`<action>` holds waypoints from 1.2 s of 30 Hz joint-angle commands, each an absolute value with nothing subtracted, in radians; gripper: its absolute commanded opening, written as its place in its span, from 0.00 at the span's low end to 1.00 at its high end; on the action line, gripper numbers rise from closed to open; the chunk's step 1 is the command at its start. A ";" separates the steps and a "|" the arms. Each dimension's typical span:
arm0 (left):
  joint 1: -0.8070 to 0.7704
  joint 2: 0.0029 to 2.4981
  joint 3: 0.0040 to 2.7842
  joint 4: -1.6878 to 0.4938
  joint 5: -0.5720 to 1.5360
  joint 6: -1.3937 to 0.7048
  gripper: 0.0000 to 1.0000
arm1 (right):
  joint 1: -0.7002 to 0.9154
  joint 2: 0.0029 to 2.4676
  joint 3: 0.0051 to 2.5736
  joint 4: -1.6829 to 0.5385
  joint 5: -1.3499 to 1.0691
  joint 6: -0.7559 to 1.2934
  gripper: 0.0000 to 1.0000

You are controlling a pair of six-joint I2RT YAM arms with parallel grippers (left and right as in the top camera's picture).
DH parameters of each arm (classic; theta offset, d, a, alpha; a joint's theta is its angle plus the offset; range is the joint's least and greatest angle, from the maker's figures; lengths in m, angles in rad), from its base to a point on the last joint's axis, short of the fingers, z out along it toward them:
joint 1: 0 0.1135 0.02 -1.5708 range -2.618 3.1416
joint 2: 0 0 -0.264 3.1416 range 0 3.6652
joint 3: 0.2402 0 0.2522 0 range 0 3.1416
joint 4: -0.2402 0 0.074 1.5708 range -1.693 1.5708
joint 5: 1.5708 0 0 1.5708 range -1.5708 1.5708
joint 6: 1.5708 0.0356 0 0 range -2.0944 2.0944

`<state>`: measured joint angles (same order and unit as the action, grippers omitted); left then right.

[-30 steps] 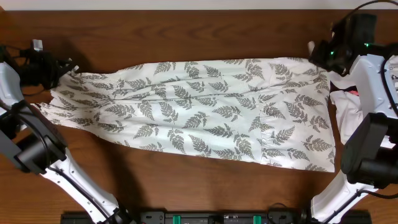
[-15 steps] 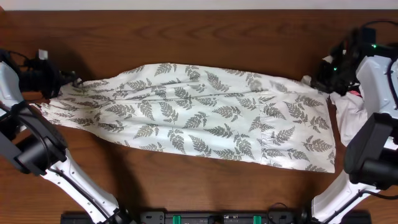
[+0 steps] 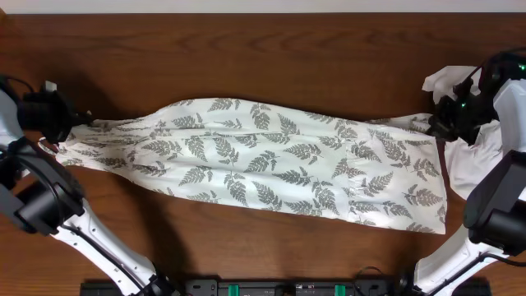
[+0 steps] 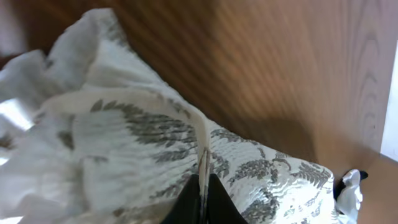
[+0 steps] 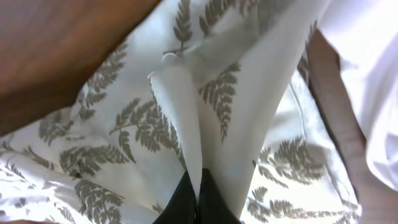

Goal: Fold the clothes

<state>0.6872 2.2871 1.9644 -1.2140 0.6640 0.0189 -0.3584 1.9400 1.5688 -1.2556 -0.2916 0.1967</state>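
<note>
White fern-print clothes (image 3: 263, 168) lie along the table (image 3: 246, 49), long axis running arm to arm. The left fingers (image 4: 214, 202) are clamped on the clothes' left end, the right fingers (image 5: 183, 205) on their right end.

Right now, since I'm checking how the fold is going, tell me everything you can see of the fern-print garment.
The fern-print garment is thin white fabric printed all over with grey-green fern leaves. It lies stretched lengthwise across the wooden table, wrinkled. The left gripper pinches a raised fold at its left end and the right gripper one at its right end, both jaws shut on cloth. A plain white garment lies by its right end.
</note>
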 commanded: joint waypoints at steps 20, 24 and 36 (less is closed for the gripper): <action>0.706 2.256 1.910 -1.266 0.377 -0.092 0.06 | -0.381 1.923 1.475 -1.351 0.033 0.097 0.08; 0.707 2.256 1.882 -1.240 0.374 -0.092 0.06 | -0.403 1.926 1.377 -1.261 0.036 0.110 0.09; 0.723 2.256 1.816 -1.194 0.369 -0.092 0.06 | -0.462 1.933 1.257 -1.148 -0.033 0.144 0.25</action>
